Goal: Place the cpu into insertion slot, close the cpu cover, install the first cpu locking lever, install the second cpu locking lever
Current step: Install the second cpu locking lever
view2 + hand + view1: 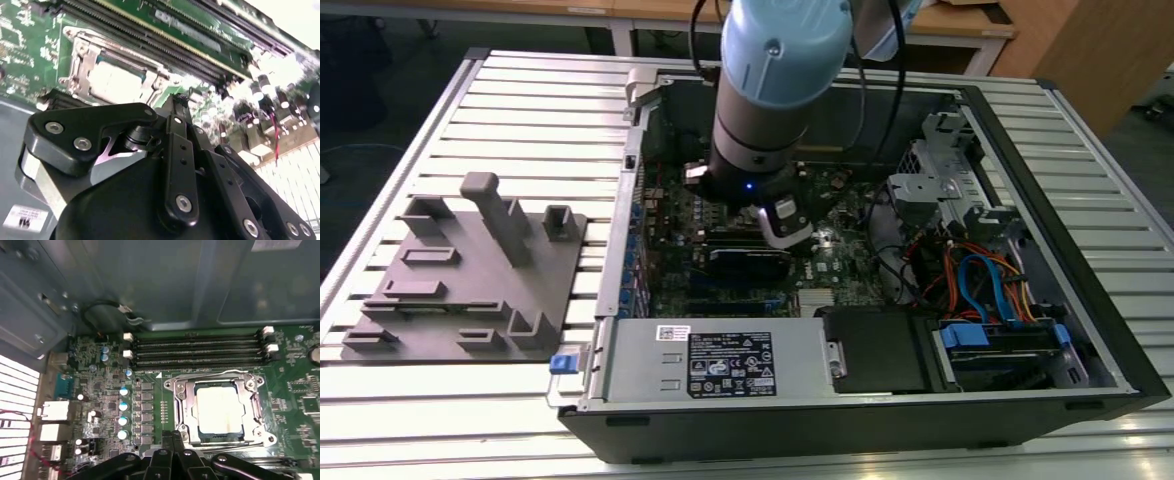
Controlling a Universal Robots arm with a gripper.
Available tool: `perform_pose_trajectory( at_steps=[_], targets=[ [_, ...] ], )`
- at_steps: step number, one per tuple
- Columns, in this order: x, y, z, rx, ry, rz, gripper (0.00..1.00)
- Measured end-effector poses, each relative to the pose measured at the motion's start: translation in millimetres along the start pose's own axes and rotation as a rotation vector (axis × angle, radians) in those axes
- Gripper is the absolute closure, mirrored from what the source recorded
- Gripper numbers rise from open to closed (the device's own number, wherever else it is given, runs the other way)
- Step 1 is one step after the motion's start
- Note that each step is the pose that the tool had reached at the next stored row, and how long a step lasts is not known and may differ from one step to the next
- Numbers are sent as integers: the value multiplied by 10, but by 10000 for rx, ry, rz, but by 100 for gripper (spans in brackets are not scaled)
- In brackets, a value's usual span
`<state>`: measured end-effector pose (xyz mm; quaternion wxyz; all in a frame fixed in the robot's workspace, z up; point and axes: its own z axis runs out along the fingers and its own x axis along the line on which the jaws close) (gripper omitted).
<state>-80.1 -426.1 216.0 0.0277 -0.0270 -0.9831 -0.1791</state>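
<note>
The cpu (218, 410) sits in the insertion slot (187, 412) with the cpu cover (182, 391) down. The end effector (172, 440), pinched narrow and empty, hovers beside it. The levers probably need locking.

Computer case (1067, 390): black, open, lying on its side on a slatted metal table (454, 420), the landmark for all else here.
Grey fixture plate (460, 290): on the table, just beside the case on the exterior view's left, with upright pegs and blocks.
Power supply (707, 362): silver box with a label, inside the case along its near edge.
Blue and orange cables (987, 285): bundled inside the case at the exterior view's right.
Memory slots (197, 351): long black rows on the case's green board.
Capacitors (122, 412): a line of silver-blue cylinders on that same board.
</note>
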Motion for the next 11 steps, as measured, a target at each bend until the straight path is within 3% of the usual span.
perform_pose_trajectory(
  at_steps=[3, 11],
  targets=[
    [7, 25, -66, 1, 0, 0, 90],
    [7, 26, -68, 0, 1, 0, 90]
  ],
)
